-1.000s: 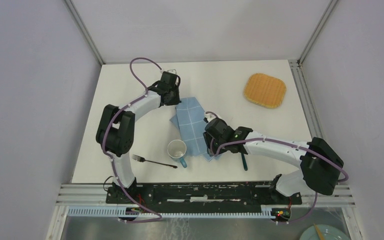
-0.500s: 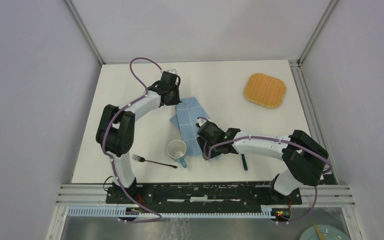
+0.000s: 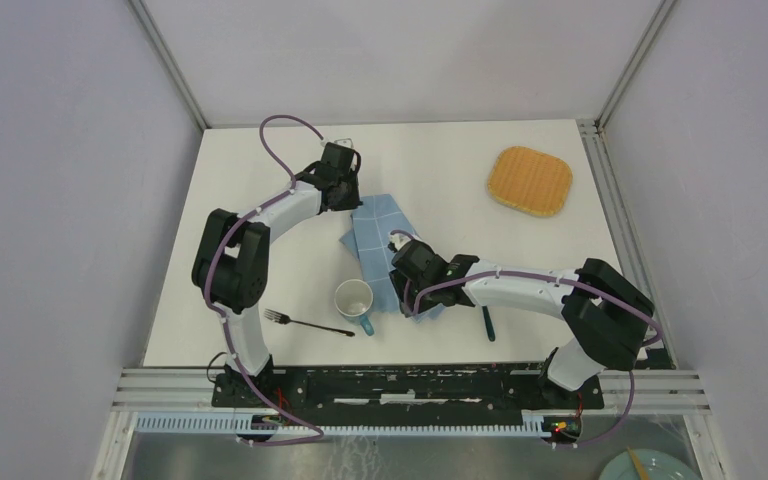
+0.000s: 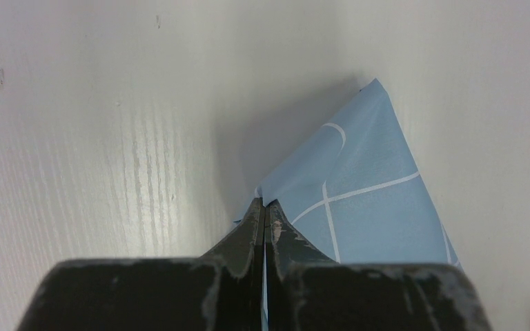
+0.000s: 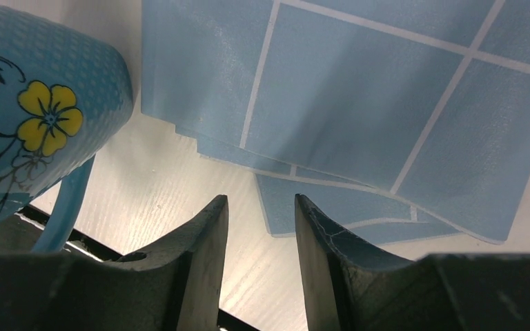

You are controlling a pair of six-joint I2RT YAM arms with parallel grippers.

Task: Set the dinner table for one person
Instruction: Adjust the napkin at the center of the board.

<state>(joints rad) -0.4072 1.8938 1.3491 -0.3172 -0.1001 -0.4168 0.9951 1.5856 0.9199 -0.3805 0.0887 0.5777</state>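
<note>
The big flat white dinner table (image 3: pixel 440 165) fills the middle of the top view, under everything else. It looks hard, smooth and far too heavy to lift, so nothing should grab it; things may slide on it easily. The soft blue cloth with white lines (image 3: pixel 378 232) lies in the middle of it and looks thin and floppy, so a corner is the best place to hold. The left gripper (image 4: pixel 265 207) has its jaws pressed together, pinching the cloth's far corner. The right gripper (image 5: pixel 259 207) has its jaws partly spread with nothing in them, just over the cloth's near edge, beside the blue flowered mug (image 5: pixel 34 117). The right arm hides part of the cloth and most of a dark teal-handled tool (image 3: pixel 488 323); I cannot tell what that is.
</note>
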